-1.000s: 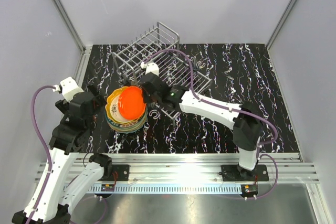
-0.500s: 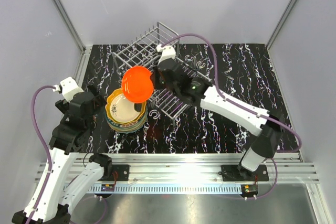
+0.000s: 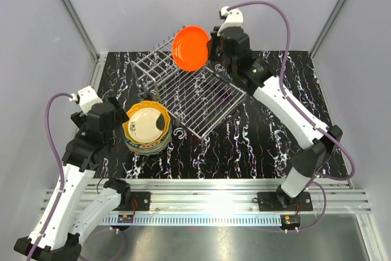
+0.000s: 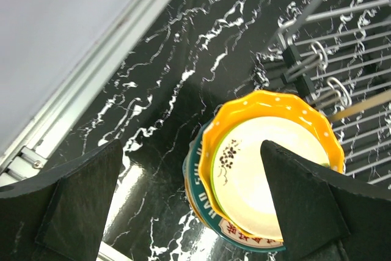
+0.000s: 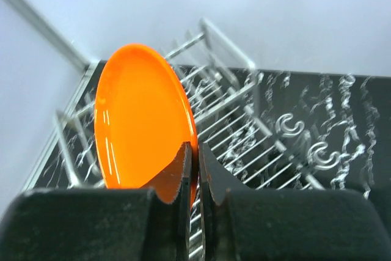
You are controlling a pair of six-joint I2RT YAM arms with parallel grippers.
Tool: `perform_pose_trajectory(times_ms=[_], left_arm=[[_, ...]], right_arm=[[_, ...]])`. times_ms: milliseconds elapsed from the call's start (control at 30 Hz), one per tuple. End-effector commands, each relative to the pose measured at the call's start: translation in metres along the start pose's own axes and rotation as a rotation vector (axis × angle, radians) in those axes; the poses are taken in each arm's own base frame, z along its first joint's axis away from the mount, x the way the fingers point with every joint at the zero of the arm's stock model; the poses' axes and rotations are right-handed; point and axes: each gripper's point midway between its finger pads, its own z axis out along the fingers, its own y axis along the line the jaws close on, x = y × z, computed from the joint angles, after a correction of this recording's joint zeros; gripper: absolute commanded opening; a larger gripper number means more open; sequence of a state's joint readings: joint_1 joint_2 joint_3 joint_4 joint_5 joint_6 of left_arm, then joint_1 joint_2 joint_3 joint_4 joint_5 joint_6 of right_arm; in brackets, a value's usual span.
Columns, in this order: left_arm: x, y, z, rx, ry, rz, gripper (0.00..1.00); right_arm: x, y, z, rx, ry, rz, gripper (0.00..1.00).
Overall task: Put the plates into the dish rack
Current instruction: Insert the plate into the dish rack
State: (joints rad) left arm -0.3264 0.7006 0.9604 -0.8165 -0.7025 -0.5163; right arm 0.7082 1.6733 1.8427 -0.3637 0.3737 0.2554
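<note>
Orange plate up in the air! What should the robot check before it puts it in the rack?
1. Is the right tool shut tight on the rim of the orange plate? ok.
2. Is the orange plate held on its edge, not flat? ok.
3. Is the orange plate lined up with a slot in the rack? cannot tell.
4. Is the rack free of other plates that could get in the way? ok.
5. Is the left tool open and off to the side, over by the stack of plates? ok.
</note>
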Motion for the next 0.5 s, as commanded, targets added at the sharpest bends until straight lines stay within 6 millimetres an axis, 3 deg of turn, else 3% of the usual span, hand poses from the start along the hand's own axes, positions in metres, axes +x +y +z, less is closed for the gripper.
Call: perform_pose_trajectory(times_ms=[0, 67, 100, 167, 200, 233, 400, 467], left_arm=[[-0.008, -0.02, 0.002, 0.07, -0.005, -0.008, 0.99], [-0.008, -0.019, 0.003, 0.056, -0.004, -0.004, 0.99], [-0.006, -0.018, 0.005, 0.05, 0.0, 0.002, 0.99], [-0.006, -0.02, 0.006, 0.05, 0.005, 0.008, 0.99], [-0.004, -0.021, 0.007, 0.049, 0.011, 0.014, 0.99], [-0.003, -0.022, 0.007, 0.055, 0.015, 0.017, 0.99], [0.001, -0.026, 0.011, 0.054, 0.032, 0.038, 0.99], [0.002, -0.027, 0.011, 0.052, 0.035, 0.047, 0.99]], right_arm=[[-0.047, -0.018, 0.015, 0.02, -0.101, 0.002, 0.0], [-0.057, -0.026, 0.024, 0.036, -0.113, -0.003, 0.0], [-0.074, -0.03, 0.025, 0.042, -0.145, -0.008, 0.0], [-0.071, -0.036, 0.039, 0.06, -0.131, -0.026, 0.0], [-0.084, -0.036, 0.039, 0.058, -0.158, -0.031, 0.0], [-0.08, -0.042, 0.05, 0.075, -0.15, -0.037, 0.0], [-0.096, -0.053, 0.066, 0.09, -0.184, -0.056, 0.0], [-0.094, -0.061, 0.077, 0.105, -0.185, -0.066, 0.0]])
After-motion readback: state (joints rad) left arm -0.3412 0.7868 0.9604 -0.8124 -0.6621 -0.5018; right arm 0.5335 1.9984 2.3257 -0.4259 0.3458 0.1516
